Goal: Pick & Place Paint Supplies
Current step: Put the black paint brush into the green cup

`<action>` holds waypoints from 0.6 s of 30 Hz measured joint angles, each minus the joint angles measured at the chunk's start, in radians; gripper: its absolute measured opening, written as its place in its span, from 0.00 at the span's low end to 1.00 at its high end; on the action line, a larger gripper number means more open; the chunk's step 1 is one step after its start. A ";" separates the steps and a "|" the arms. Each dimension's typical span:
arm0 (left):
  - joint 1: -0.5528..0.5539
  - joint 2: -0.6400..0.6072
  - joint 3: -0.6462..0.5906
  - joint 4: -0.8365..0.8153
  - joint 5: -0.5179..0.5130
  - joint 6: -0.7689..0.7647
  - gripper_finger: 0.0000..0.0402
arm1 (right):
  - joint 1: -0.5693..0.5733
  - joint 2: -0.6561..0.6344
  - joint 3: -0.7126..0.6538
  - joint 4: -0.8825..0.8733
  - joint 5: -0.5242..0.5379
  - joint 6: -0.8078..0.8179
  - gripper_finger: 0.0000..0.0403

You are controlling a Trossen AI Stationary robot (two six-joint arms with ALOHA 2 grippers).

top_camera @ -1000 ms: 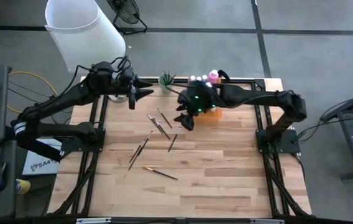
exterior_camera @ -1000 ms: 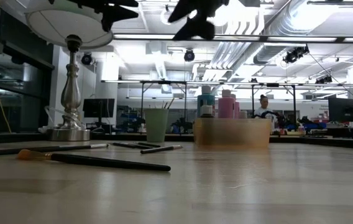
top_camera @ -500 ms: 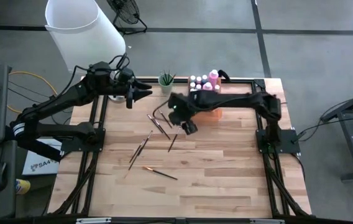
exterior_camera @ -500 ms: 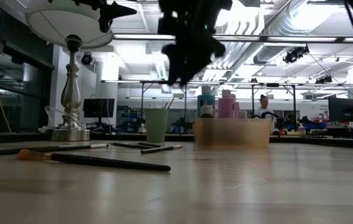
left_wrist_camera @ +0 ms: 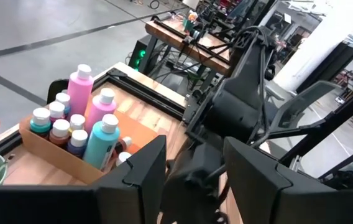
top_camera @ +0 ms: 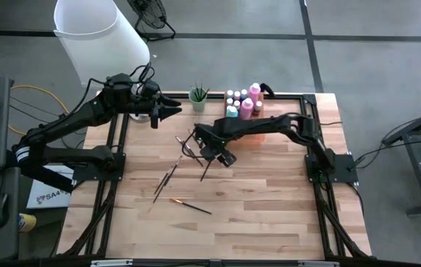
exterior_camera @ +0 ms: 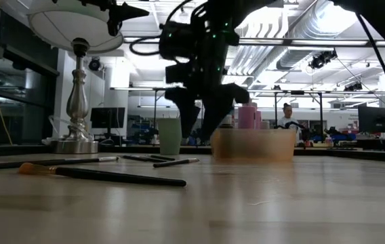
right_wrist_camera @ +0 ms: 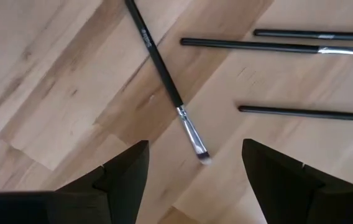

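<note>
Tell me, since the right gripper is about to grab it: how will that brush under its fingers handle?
The brush looks thin and stiff, probably very light. Its round handle lies flat on the table, so a nudge may roll it. The open right gripper must close low; the slim handle could slip.

The left gripper [left_wrist_camera: 192,171] shows its two dark fingers [left_wrist_camera: 142,174] spread apart with nothing between them. Just past the fingertips looms the right arm [left_wrist_camera: 245,99], dark and bulky. Off to one side of the gripper, a plastic box [left_wrist_camera: 46,146] holds pale-capped bottles: a tall pink one [left_wrist_camera: 79,90], a teal one [left_wrist_camera: 102,143], and several small ones.
</note>
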 joint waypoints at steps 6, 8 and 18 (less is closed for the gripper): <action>0.000 0.000 0.000 0.000 -0.005 -0.003 0.40 | -0.012 0.025 -0.001 0.034 -0.016 -0.038 0.62; 0.000 0.000 0.000 -0.001 -0.009 -0.003 0.40 | -0.019 0.030 0.000 0.038 -0.020 -0.046 0.62; 0.000 0.001 0.000 -0.003 -0.011 -0.004 0.40 | -0.054 0.066 -0.008 0.037 -0.038 -0.070 0.62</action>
